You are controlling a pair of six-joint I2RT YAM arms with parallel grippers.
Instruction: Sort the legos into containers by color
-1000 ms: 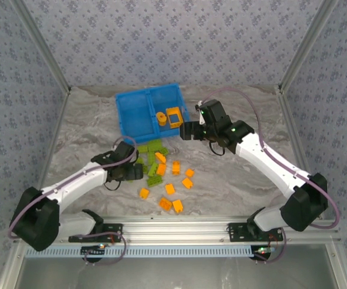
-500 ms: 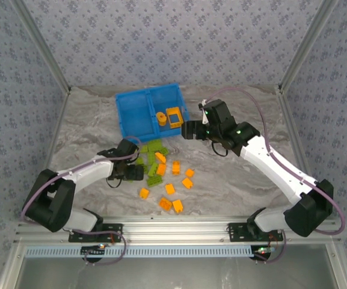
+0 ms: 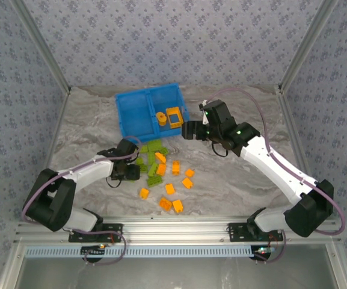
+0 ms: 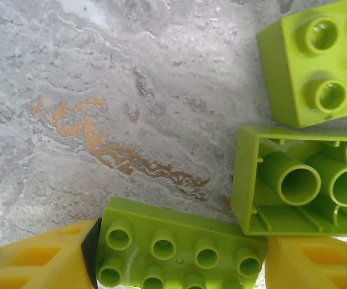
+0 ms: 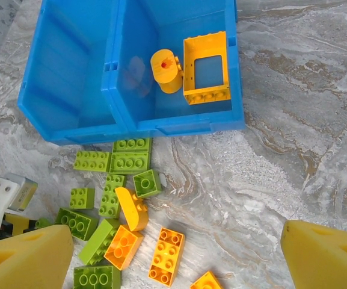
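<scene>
Left gripper (image 4: 182, 265) clamped a long lime brick (image 4: 179, 247) end to end, in the pile just in front of the blue bin (image 3: 125, 117). Right gripper (image 3: 188, 129) wide, empty, beside the bin's right corner. Grasp step. Next needed: lift, carry to the bin's left compartment, since the orange pieces (image 3: 173, 117) sat in the right one.

My blue bin (image 5: 179, 125) sits upright toward the far side of the table, its two compartments side by side. The right compartment (image 5: 161, 30) holds a round orange piece (image 5: 167, 69) just beside an orange frame piece (image 5: 206, 94). Lime green bricks (image 5: 131, 162) lie clustered on the table just in front of the bin's near wall, mostly studs up. Orange bricks (image 5: 167, 256) are scattered nearer to me. Under my left wrist, a long green brick (image 4: 179, 250) lies studs up, against an overturned green brick (image 4: 299, 180) showing its hollow underside.
</scene>
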